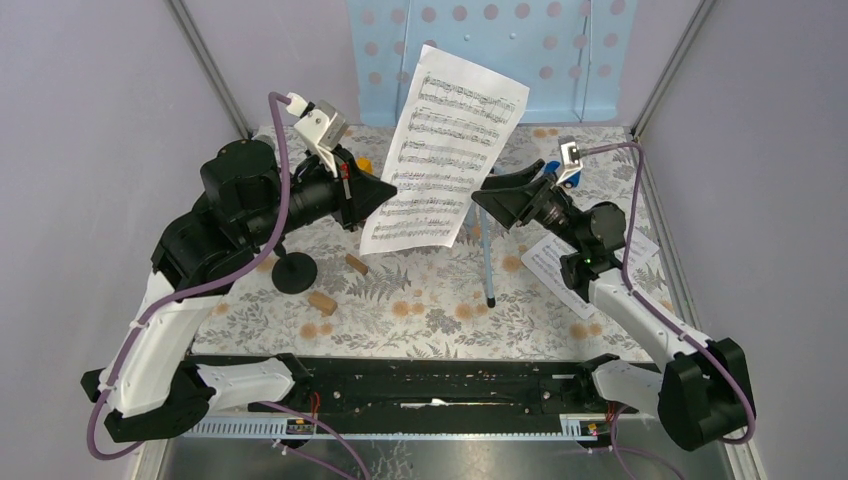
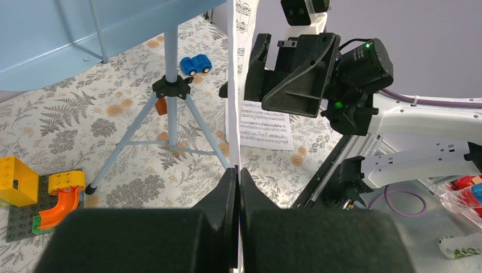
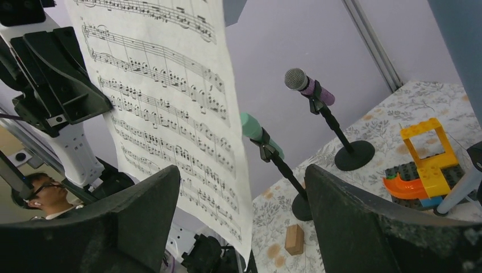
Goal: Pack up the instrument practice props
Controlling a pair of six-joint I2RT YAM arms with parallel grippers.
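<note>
My left gripper is shut on the left edge of a white sheet-music page and holds it upright in the air; in the left wrist view the page runs edge-on out of the closed fingertips. My right gripper is open at the page's right edge, with the lower corner of the page between its spread jaws. The pale blue music rack stands at the back on its tripod. A second page lies on the table. The purple microphone and the mint microphone sit in black round-based holders.
Two wooden blocks lie near a black holder base. A blue toy car sits behind the tripod. A yellow and orange brick build is at the left. Walls close in the table on three sides.
</note>
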